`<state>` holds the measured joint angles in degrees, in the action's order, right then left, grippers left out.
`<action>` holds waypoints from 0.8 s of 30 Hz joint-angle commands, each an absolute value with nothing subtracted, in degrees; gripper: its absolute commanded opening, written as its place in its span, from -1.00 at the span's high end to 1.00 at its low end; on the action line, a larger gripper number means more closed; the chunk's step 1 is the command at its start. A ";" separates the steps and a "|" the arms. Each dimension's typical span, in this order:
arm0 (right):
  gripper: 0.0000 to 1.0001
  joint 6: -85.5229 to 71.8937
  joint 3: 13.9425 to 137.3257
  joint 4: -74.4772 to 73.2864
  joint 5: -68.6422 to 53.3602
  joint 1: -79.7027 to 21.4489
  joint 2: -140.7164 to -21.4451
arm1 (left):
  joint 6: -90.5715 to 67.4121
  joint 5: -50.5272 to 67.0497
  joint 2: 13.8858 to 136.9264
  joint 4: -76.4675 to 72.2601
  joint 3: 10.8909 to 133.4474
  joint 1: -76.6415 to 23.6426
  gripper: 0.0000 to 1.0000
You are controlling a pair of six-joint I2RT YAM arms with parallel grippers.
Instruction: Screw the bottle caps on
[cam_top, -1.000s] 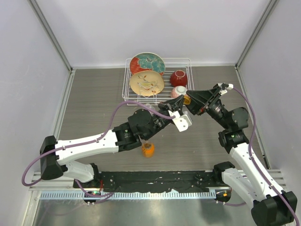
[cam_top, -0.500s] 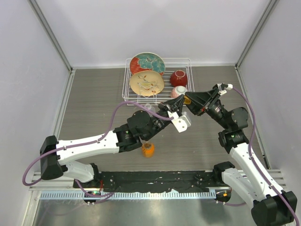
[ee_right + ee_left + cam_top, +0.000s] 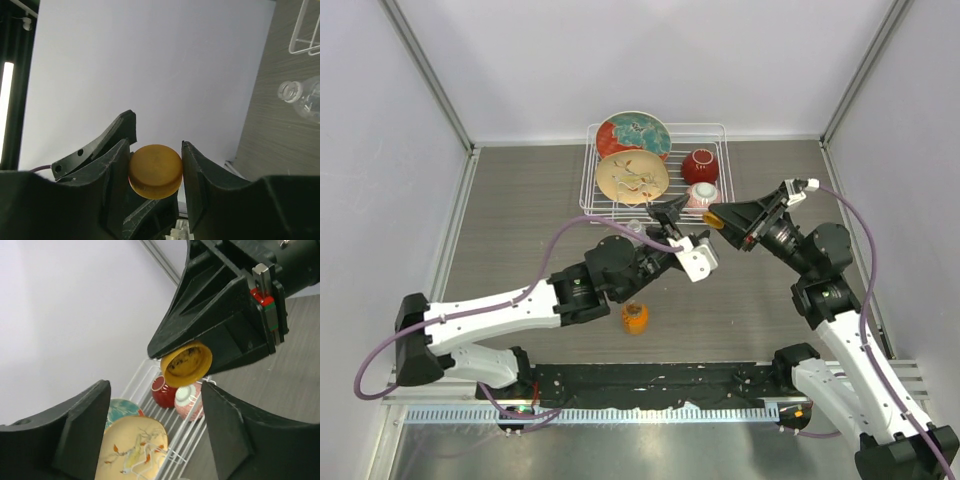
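Note:
The orange bottle cap sits pinched between the two fingers of my right gripper, which is shut on it in mid-air. From above, that gripper hangs at the front right corner of the dish rack, with the cap at its tip. My left gripper stands open and apart from the cap, holding nothing. It faces the right gripper from the left. The squat orange bottle stands upright below the left arm. The clear bottle's open neck shows on the table; the left arm hides most of this bottle.
A white wire dish rack at the back holds two patterned plates, a red bowl and a pink bowl. White walls close in the table on the left, right and back.
The left gripper has opened and let go of the orange cap, drawing back a little to the left. The right gripper has closed on the cap and now holds it alone.

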<state>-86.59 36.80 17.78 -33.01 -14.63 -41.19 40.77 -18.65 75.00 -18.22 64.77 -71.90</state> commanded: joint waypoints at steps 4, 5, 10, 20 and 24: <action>0.67 -67.78 45.96 -4.03 -27.07 -14.94 -41.39 | 26.49 -20.39 63.91 -3.29 65.04 -69.70 -0.99; 0.67 -67.07 46.31 -4.39 -26.72 -14.94 -41.74 | 25.06 -19.96 61.81 -1.86 64.87 -69.26 -0.99; 0.68 -61.71 51.50 -9.31 -24.35 -14.94 -44.82 | 12.69 -11.54 56.08 16.54 63.02 -65.92 -0.99; 0.68 -58.19 54.84 -10.90 -22.59 -14.85 -44.03 | 3.26 4.57 43.33 25.14 46.94 -64.86 -0.99; 0.69 -57.22 55.72 -11.95 -22.59 -14.94 -43.68 | 1.15 4.31 43.15 20.84 41.15 -64.86 -0.99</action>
<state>-59.66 52.58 -11.86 -23.49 -14.68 -44.60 5.48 1.74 44.07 24.51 44.49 -65.01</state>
